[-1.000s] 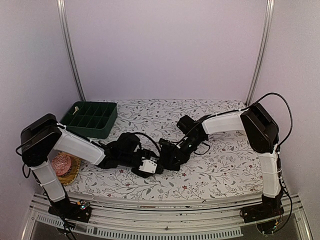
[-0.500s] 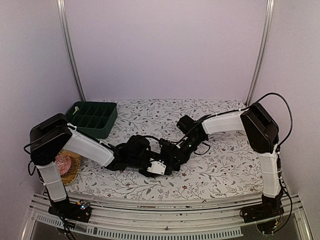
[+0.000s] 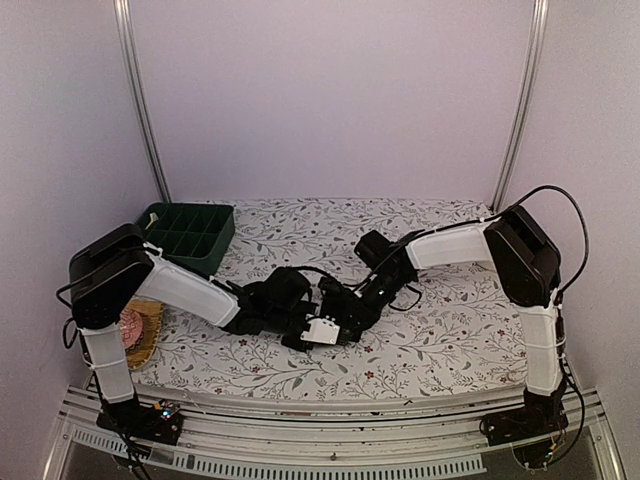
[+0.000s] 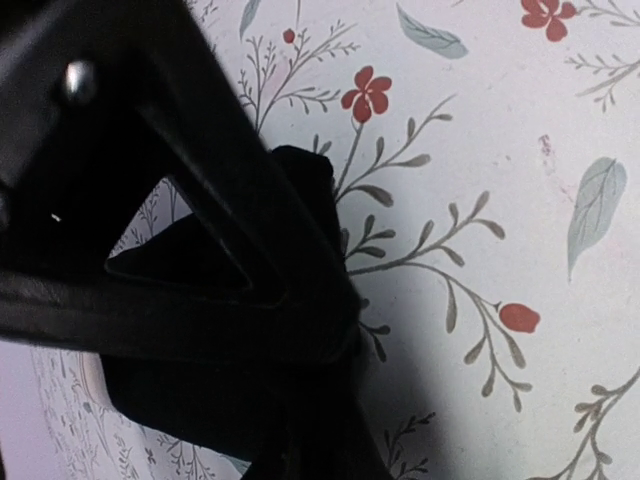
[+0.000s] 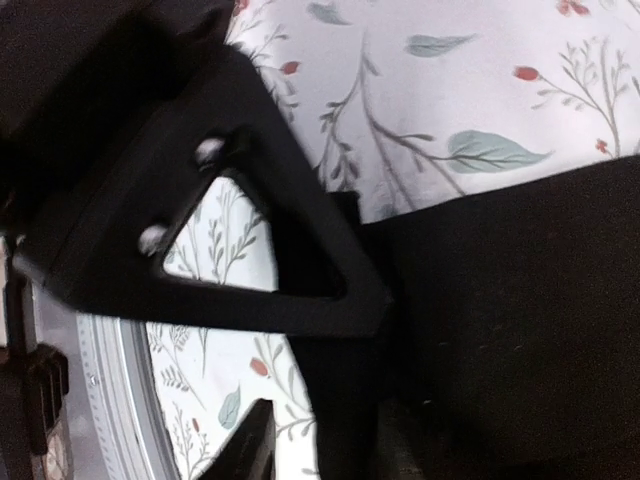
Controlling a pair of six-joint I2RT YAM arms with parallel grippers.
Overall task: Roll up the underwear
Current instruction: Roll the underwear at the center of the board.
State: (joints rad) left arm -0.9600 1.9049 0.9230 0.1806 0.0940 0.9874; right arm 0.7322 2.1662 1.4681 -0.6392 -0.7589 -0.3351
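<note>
While crowded tip to tip low over mid table (image 3: 430, 345): left gripper (image 3: 322, 333) apparently nipped shut on black underwear (image 4: 305, 175), bunched around its finger (image 4: 240, 210) and flat on the table. Right gripper (image 3: 348, 315) just beside same dark fabric; cannot tell jaw gap, wide or narrow.

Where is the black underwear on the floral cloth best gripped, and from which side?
Pinch the black underwear at its straight edge against the floral cloth, coming down from above. It lies flat and limp, so only an edge gives the jaws something to close on; the middle would probably just bunch.
</note>
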